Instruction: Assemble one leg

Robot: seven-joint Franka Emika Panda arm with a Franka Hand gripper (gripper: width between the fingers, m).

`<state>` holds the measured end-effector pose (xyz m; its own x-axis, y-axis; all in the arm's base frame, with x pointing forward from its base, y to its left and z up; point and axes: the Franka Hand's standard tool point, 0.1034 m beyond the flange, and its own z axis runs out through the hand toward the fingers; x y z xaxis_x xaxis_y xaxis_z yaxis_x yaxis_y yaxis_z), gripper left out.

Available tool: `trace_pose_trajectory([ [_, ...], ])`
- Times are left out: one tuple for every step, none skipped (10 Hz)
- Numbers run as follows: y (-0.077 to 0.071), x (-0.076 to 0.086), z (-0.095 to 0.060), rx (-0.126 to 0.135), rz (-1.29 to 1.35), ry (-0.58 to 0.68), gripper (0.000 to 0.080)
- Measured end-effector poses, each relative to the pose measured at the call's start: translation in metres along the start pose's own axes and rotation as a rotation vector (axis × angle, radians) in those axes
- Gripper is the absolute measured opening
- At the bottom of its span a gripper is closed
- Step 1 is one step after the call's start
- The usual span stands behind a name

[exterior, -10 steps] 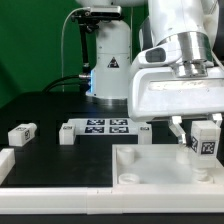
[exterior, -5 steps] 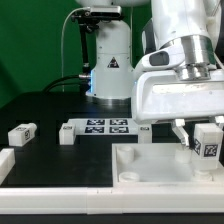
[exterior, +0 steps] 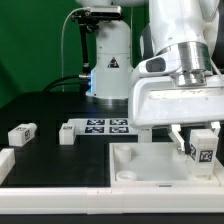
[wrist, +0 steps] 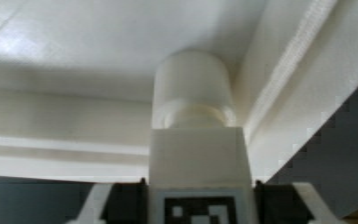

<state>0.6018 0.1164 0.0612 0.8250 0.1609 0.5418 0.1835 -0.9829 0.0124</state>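
Nearest to the exterior camera lies a large white square tray-like plastic panel [exterior: 150, 166] with a raised rim and a round socket [exterior: 128, 176] in its near corner. It takes up the exterior view's right half of the black table [exterior: 50, 110].

Over the panel's right part, the white two-finger gripper [exterior: 199, 146] of the arm is seen pointing down. Its jaws are closed narrowly on a small stubby white plastic leg [exterior: 204, 150], which is held upright with a black-and-white square tag facing the camera. In the wrist view the same leg [wrist: 201, 150] is seen lengthwise between the fingers, its lower end [wrist: 201, 85] set in a round corner socket of the panel, close beside a raised wall.

Further back, on the exterior view's left, three loose white blocks of the same kind are found on the table. One [exterior: 5, 162] is cut off by the picture's edge. A second [exterior: 22, 132], with tags on it, lies well apart from the panel. A third [exterior: 68, 133] lies just beside the thin flat white marker board [exterior: 105, 126] with its row of tags.

Behind the marker board the white robot base [exterior: 108, 62] is seen, with a dark warning label on its front, and behind that a green backdrop [exterior: 30, 40].
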Motion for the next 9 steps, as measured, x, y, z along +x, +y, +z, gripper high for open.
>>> trace_pose_trajectory([
  [0.0000, 0.0003, 0.0001, 0.000, 0.000, -0.001, 0.0290],
  [-0.0001, 0.0000, 0.0002, 0.001, 0.000, -0.003, 0.0295],
  [-0.0003, -0.0013, 0.0008, 0.002, 0.000, -0.008, 0.0295],
  [-0.0003, -0.0014, 0.0008, 0.002, 0.000, -0.009, 0.0533],
  [-0.0003, -0.0015, 0.0009, 0.002, 0.000, -0.009, 0.0533],
  [-0.0003, -0.0015, 0.0009, 0.002, 0.000, -0.009, 0.0628],
  [-0.0003, -0.0016, 0.0009, 0.002, 0.000, -0.009, 0.0644],
  [-0.0003, -0.0016, 0.0010, 0.002, 0.000, -0.009, 0.0644],
  [-0.0003, -0.0016, 0.0010, 0.002, 0.000, -0.009, 0.0649],
])
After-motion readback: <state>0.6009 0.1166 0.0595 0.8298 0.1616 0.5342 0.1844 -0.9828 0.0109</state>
